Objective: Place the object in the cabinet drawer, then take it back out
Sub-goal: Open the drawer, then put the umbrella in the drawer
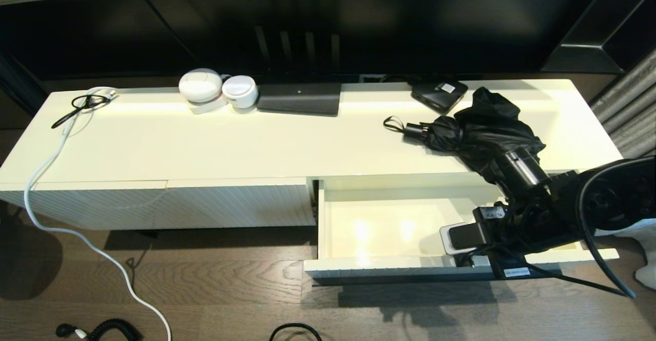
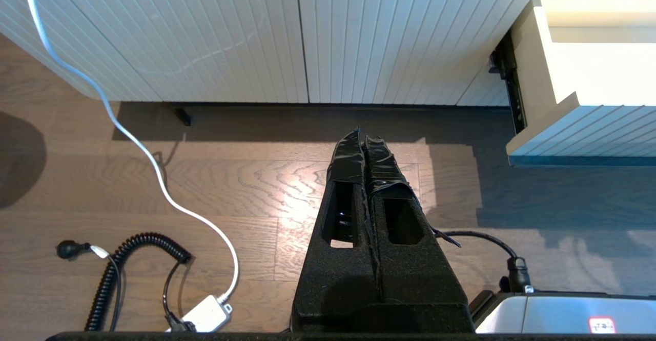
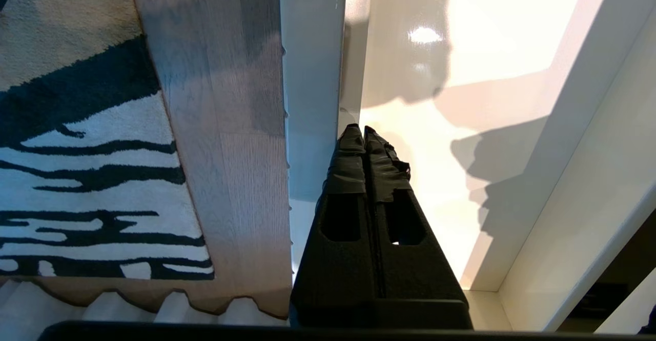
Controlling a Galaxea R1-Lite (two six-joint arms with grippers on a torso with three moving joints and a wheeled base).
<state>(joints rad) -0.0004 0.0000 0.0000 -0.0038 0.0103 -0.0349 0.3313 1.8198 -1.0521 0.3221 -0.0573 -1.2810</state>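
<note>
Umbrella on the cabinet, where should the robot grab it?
Probably around the umbrella where its fabric narrows towards the short handle, coming down from above. It lies flat on the cabinet top, and the bunched fabric further back looks too loose to hold firmly.

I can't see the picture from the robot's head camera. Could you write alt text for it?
A black folded umbrella lies on top of a long cream cabinet, just behind its pulled-out, bare drawer. The robot's right arm reaches over the drawer's right end. Further back on the cabinet are two white round gadgets, a flat black box and cables.
</note>
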